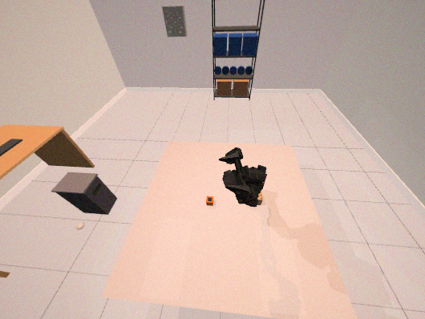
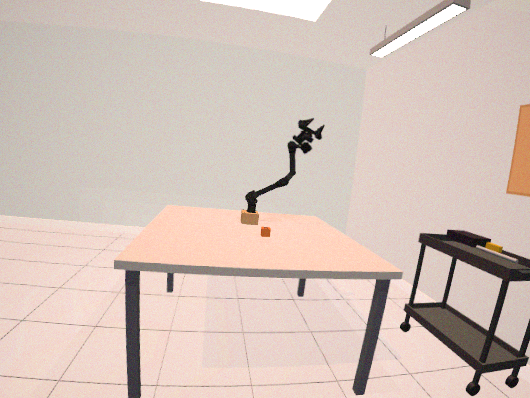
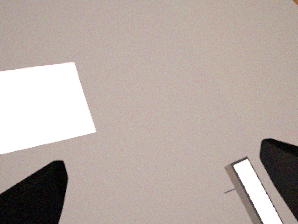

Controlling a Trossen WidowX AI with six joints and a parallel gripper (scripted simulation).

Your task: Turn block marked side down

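A small orange block (image 1: 210, 201) (image 2: 265, 232) rests on the table (image 1: 180, 248) (image 2: 200, 245). In the top view a dark square mark shows on its upper side. My gripper (image 2: 318, 123) (image 3: 165, 159) is open and empty, high above the table and well away from the block. In the exterior view its fingers point up and to the right. The wrist view shows the ceiling between the wide-apart fingers, and the block is not in that view.
The arm's wooden base block (image 2: 249, 217) stands on the table behind the orange block. A black cart (image 2: 465, 250) stands right of the table in the exterior view. A ceiling lamp (image 2: 420, 30) (image 3: 255, 187) hangs overhead. A shelf rack (image 1: 236, 44) stands by the far wall.
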